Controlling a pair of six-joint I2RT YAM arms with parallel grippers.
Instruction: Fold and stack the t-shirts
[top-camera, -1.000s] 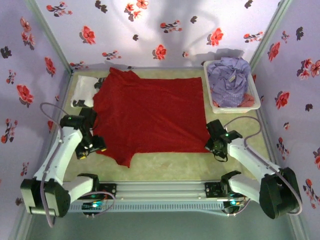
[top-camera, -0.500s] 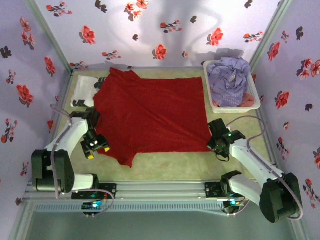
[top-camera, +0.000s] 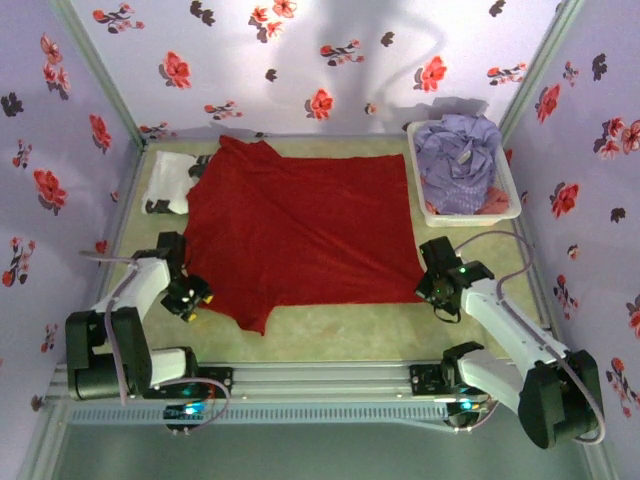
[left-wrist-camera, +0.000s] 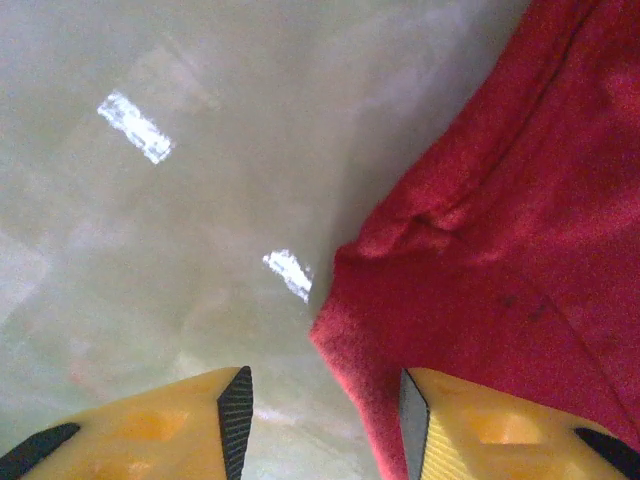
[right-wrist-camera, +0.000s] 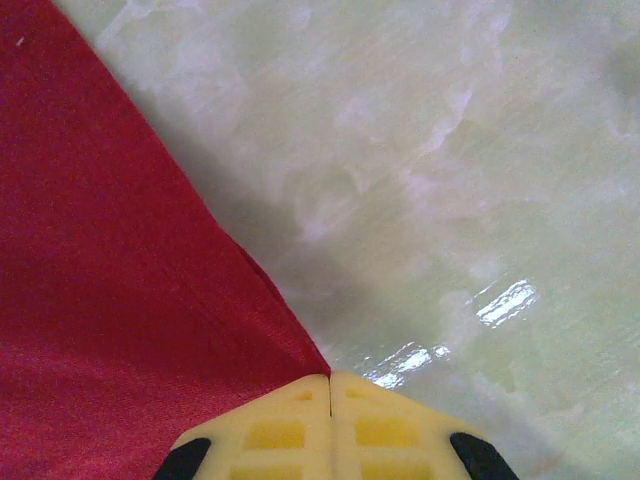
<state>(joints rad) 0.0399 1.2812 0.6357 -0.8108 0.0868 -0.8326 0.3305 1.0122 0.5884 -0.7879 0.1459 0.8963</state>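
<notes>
A red t-shirt (top-camera: 300, 225) lies spread flat over the middle of the table. My left gripper (top-camera: 190, 298) is low at its near-left sleeve. In the left wrist view, my left gripper (left-wrist-camera: 322, 410) is open, and the red t-shirt's (left-wrist-camera: 500, 230) edge lies between the jaws against the right finger (left-wrist-camera: 500, 435). My right gripper (top-camera: 428, 285) is shut on the shirt's near-right corner, and the right wrist view shows the red t-shirt (right-wrist-camera: 110, 300) pinched in my right gripper (right-wrist-camera: 330, 385). A white t-shirt (top-camera: 168, 180) lies folded at the far left. A lavender t-shirt (top-camera: 458, 150) is heaped in the basket.
The white plastic basket (top-camera: 468, 216) stands at the far right corner with a bit of pinkish cloth (top-camera: 497, 203) at its near end. Flowered walls close in the table on three sides. Bare tabletop (top-camera: 340, 325) runs along the near edge.
My left arm has lowered the gripper at the sleeve edge, and its jaws have narrowed. The right gripper has stayed shut on the corner.
</notes>
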